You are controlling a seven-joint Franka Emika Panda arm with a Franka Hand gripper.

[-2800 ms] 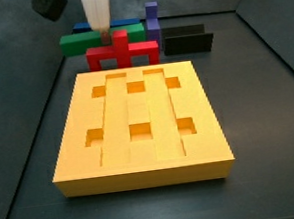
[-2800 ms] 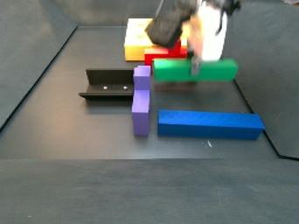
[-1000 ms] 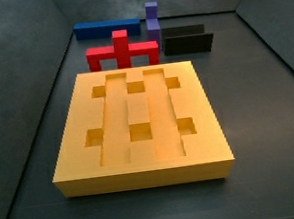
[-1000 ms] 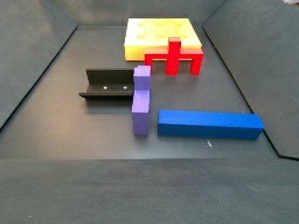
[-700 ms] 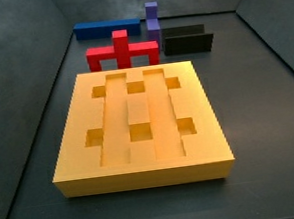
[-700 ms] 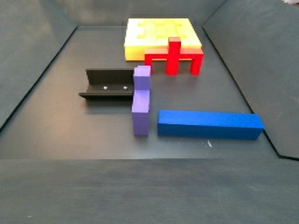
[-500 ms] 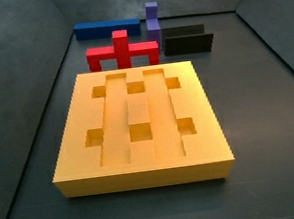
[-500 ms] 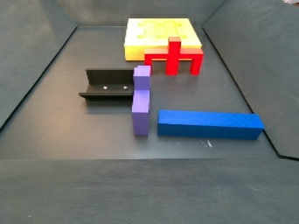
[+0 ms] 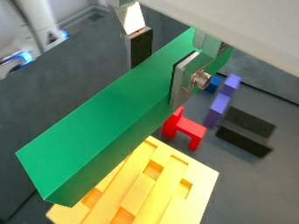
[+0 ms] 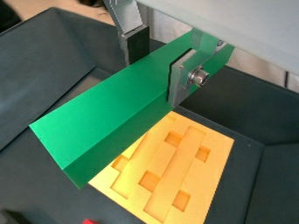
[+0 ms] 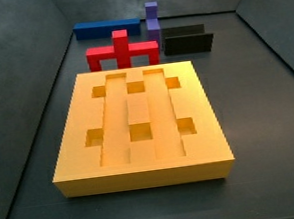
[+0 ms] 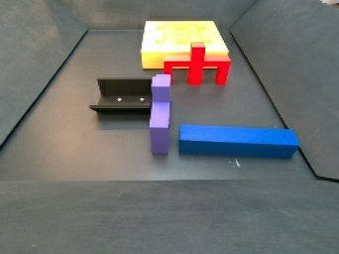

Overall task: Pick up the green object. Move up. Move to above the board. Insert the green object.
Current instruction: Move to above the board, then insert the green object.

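Both wrist views: the gripper [image 9: 162,59] is clamped on the green bar [image 9: 105,131], high up, with the board [image 10: 176,162] right underneath. Both side views: board [image 11: 138,123] sits bare, gripper's out of shot above. Looks like the move-over step; next it needs to line the bar up with a groove and come down.

Green object [image 9: 111,122]: long, plain matte bar, clamped between the gripper [image 9: 162,54] fingers, held in the air above the board [image 10: 176,166]. Board: flat orange-yellow slab with lengthwise grooves and six empty square recesses, lying flat on the dark floor.
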